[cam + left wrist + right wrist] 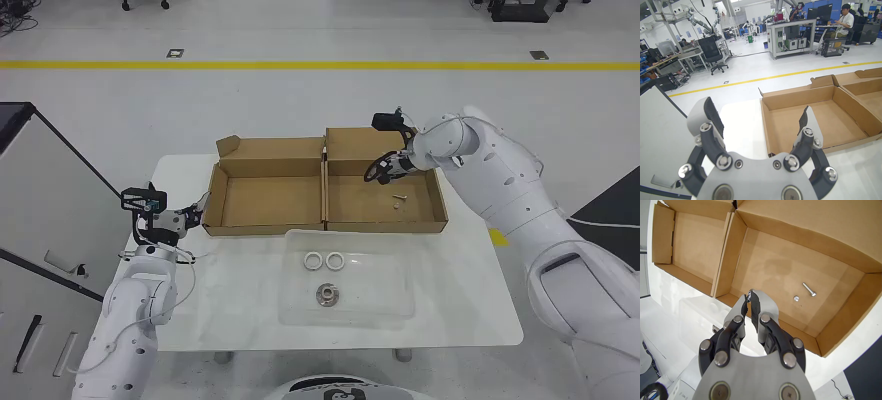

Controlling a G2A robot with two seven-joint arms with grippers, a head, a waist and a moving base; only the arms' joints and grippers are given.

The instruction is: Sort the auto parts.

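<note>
Loaded up!
Right end effector pinches a bolt over the 1 o'clock box; left end effector gapes wide.

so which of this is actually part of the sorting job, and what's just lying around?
Job:
- bolt gripped in the right hand
- loose bolt and small metal piece in the right box
- left box
- white rings and round metal part in the clear tray
- left hand, open

Lying about:
- white panel beside the table
- office chair, green bin behind
</note>
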